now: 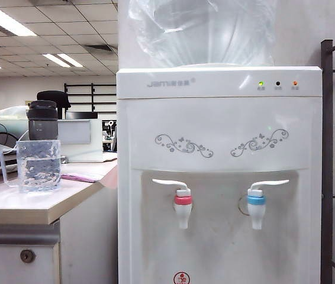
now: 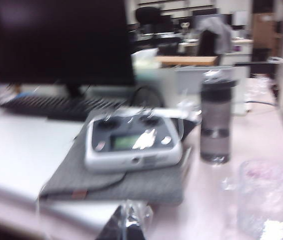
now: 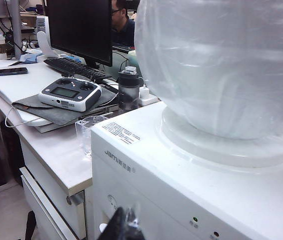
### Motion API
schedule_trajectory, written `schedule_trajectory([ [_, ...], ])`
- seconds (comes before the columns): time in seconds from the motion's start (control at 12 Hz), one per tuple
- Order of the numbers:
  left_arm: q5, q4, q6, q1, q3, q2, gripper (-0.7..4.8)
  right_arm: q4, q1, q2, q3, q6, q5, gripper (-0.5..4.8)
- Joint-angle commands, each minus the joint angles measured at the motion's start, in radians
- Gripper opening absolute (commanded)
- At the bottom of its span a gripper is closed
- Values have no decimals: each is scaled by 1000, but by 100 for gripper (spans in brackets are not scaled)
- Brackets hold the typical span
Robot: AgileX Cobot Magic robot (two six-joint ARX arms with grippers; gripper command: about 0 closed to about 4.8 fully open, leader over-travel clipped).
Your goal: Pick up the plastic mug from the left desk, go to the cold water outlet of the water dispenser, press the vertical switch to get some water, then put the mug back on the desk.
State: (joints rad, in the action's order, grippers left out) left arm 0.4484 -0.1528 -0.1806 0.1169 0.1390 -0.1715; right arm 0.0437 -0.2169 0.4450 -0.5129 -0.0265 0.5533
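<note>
Closest to the exterior camera stands the water dispenser [image 1: 221, 177], its cold water outlet [image 1: 256, 207] with the blue collar and the vertical switch [image 1: 269, 184] above it both untouched and with nothing beneath the spout. The plastic mug [image 1: 37, 165] stands upright on the left desk [image 1: 13, 207], just in front of the smoky-grey bottle [image 1: 42, 120], and no arm appears in this view. Whether the mug holds water I cannot tell through its rippled wall, so it is unclear whether the task has yet to begin or is already finished; the mug on the desk and the free tap fit either. The left wrist view, badly blurred, shows what the exterior does not: the left gripper [image 2: 126, 225], a dark tip with its jaws nearly closed, hangs over the desk edge, the mug [image 2: 264, 200] ahead of it and off to one side, well apart, with a grey controller [image 2: 134, 140] straight ahead. The right wrist view looks down over the dispenser's top and the clear jug [image 3: 221, 70]; the right gripper [image 3: 123, 225] hovers high beside the dispenser, only its dark tip visible, so I cannot tell its opening; the mug [image 3: 89, 132] sits far below and beyond it
</note>
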Motion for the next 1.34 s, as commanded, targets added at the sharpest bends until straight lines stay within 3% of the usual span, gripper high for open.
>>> schedule_trajectory([
  [0.08,-82,14,24,-106,-132,171,3,-10,-1,-1,-3,0,3,-1],
  [0.17,-196,155,17,-148,-131,169,3,-10,-1,-1,-2,0,3,-1],
  [0.25,-230,222,6,-156,-131,169,3,-10,-1,-1,-2,0,3,-1],
  [0.42,-253,217,-80,-155,-131,169,3,-10,-1,-1,-2,0,3,-1],
  [0.5,-319,204,-58,-155,-131,169,3,-10,-1,-1,-2,0,3,-1],
  [0.67,-333,117,56,-155,-131,169,3,-10,-1,-1,-2,0,3,-1],
  [0.84,-386,106,88,-154,-131,169,3,-10,-1,-1,-2,0,3,-1],
  [1.34,-411,93,87,-154,-131,169,3,-10,-1,-1,-2,0,3,-1],
])
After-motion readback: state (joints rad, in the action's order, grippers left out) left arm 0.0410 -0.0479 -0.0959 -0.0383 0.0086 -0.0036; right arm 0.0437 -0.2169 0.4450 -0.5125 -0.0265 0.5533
